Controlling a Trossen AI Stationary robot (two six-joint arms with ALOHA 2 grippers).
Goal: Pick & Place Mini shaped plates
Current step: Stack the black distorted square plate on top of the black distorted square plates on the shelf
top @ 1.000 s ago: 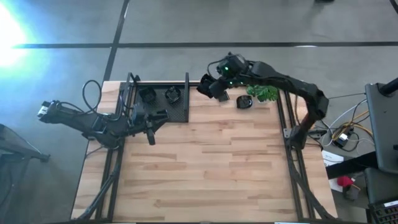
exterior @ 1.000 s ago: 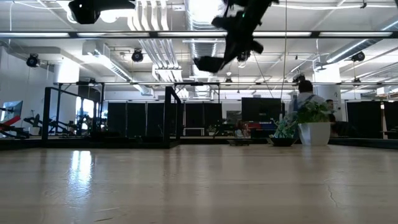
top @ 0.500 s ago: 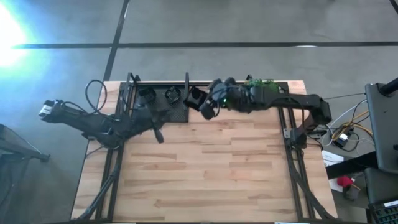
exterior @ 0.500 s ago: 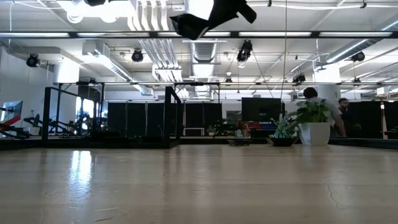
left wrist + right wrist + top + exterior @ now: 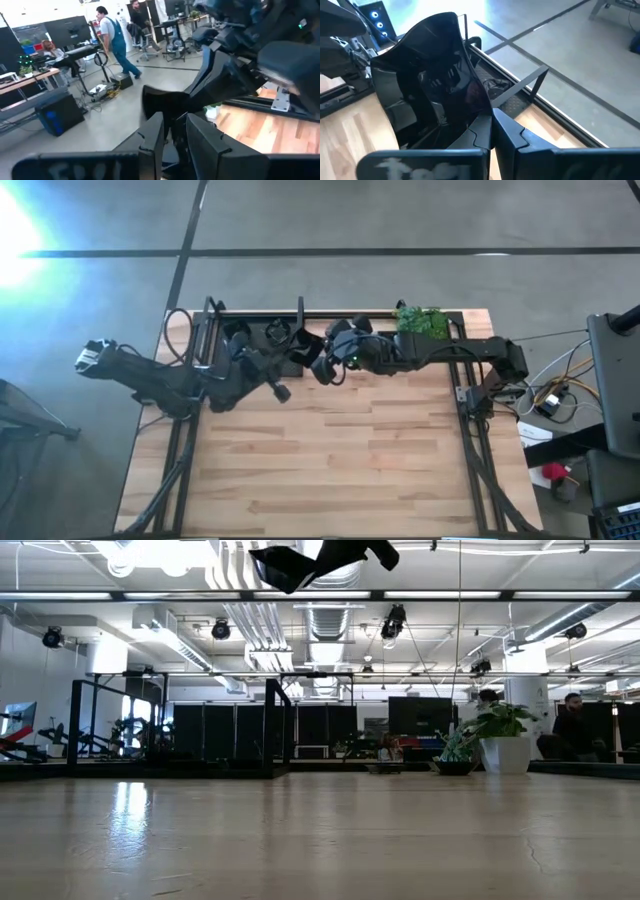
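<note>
Carried leftward since 0.5 s ago, the small black plate (image 5: 312, 348) now hangs just off the tray's (image 5: 222, 352) right edge, high above the wood surface (image 5: 330, 450) — low view shows it near the ceiling line, well clear of the boards. It's pinched by its rim in the right pincer (image 5: 326, 365); right wrist view shows the glossy square-ish dish (image 5: 427, 75) standing nearly on edge, fingers (image 5: 507, 135) clenched on its lower lip.

Left pincer (image 5: 281, 391) has swung in too, now close to the plate, on the tray side. From its wrist view the fingers (image 5: 150, 137) stand slightly apart w/ nothing clearly between them, so I'd call it released, not grasping.

Two more small plates (image 5: 257, 333) sit on the tray's far strip. Plant (image 5: 421, 322) is behind the right arm, close by.

To do this step well, prob.: level the plate before lowering — an edge grip on a slick dish can slip if tilted. Pick a bare tray patch beside the two already placed, not over them. Keep the arms spaced; they're crowded at that edge. Descend slowly, let go only once the base touches.
</note>
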